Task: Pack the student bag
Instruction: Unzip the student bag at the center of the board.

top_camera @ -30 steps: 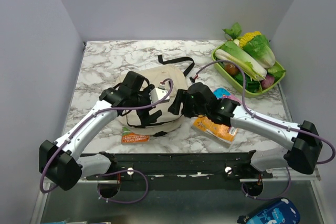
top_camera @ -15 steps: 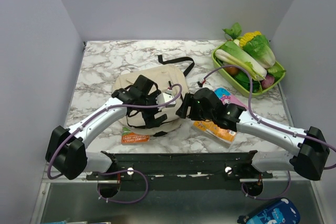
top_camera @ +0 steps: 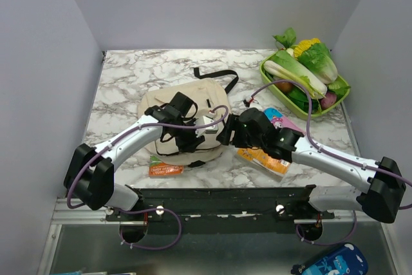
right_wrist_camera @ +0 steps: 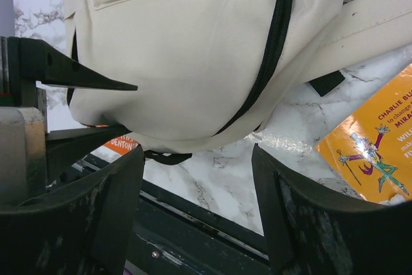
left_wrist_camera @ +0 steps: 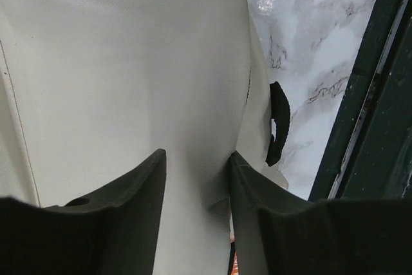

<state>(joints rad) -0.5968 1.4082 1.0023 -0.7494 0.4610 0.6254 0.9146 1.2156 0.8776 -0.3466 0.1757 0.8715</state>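
Note:
The student bag [top_camera: 215,98] lies cream-beige in the middle of the marble table, its black strap [top_camera: 219,74] trailing behind it. My left gripper [top_camera: 191,134] presses down on its near side. In the left wrist view the gripper [left_wrist_camera: 196,159] is closing over the bag's fabric [left_wrist_camera: 129,62], its fingers still apart. My right gripper [top_camera: 223,134] hangs open just right of the bag's near corner. Marble, the bag's black loop and the black rail show between its fingers [right_wrist_camera: 198,152], with the bag's zipped side [right_wrist_camera: 187,49] beyond them.
A yellow-orange book [top_camera: 261,158] and a blue-pink book [top_camera: 278,118] lie under my right arm. An orange book [top_camera: 165,169] sticks out from the bag's near edge. A green tray [top_camera: 263,66] of vegetables stands at the back right. A black rail [top_camera: 219,198] runs along the near edge.
My left arm slid right and nearer across the bag, and its jaws narrowed onto the fabric. The right arm shifted slightly and stayed open.

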